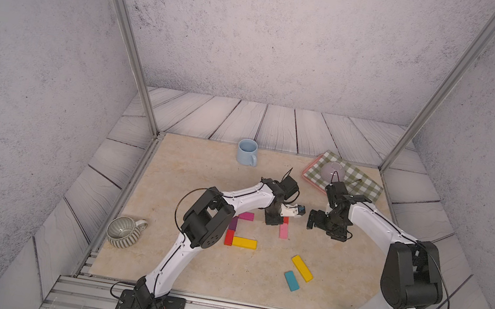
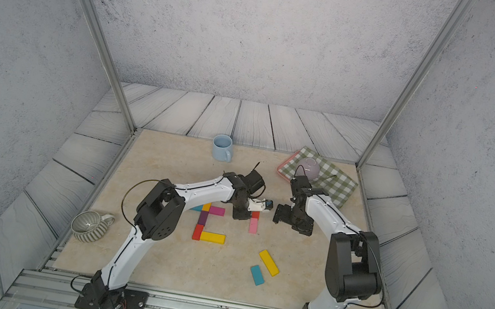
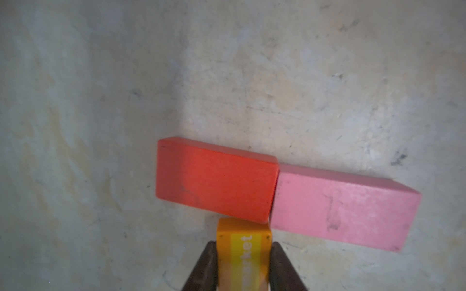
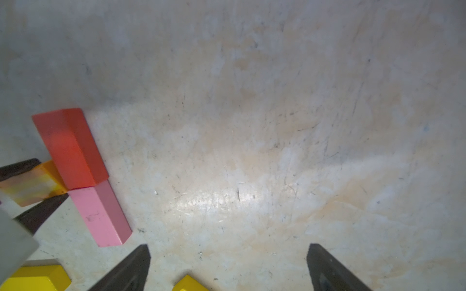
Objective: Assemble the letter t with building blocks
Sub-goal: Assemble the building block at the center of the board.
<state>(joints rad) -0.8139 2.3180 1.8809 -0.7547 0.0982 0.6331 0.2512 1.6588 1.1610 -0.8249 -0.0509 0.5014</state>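
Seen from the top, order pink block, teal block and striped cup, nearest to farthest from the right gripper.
1. Pink block, just beside the right gripper.
2. Teal block, toward the front edge.
3. Striped cup, far left.

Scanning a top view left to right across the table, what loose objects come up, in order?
ribbed grey cup → near red block → long yellow block touching it → pink block → slanted yellow block. Overlapping items are left out.
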